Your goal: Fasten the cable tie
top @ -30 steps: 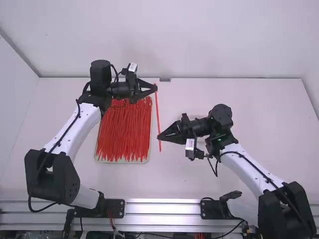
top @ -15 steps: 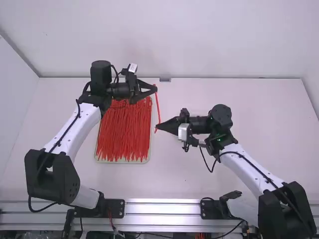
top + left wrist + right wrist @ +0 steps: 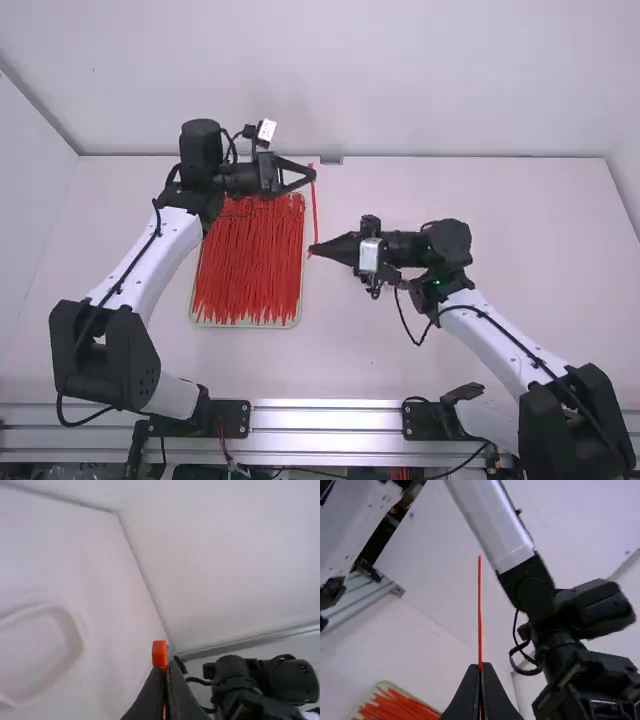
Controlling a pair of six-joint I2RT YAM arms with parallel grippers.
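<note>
We cannot make out the head of the cable tie [image 3: 313, 212] from above, where the left gripper [image 3: 309, 177] pinches its far end. The right gripper [image 3: 313, 250], fingers pressed together on the near end, hides the tip. The tie is held just right of the tray [image 3: 245, 323] of red ties [image 3: 250, 262]. Since a second ago the right gripper has moved farther away, and the visible span of tie has shortened.

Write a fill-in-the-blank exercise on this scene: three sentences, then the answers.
The left end effector and the right end effector each grip one ____ of the cable tie. Both end effectors are ____ on it. The tray of spare ties lies on the ____ arm's side of the table.
Missing words: end; shut; left.
</note>
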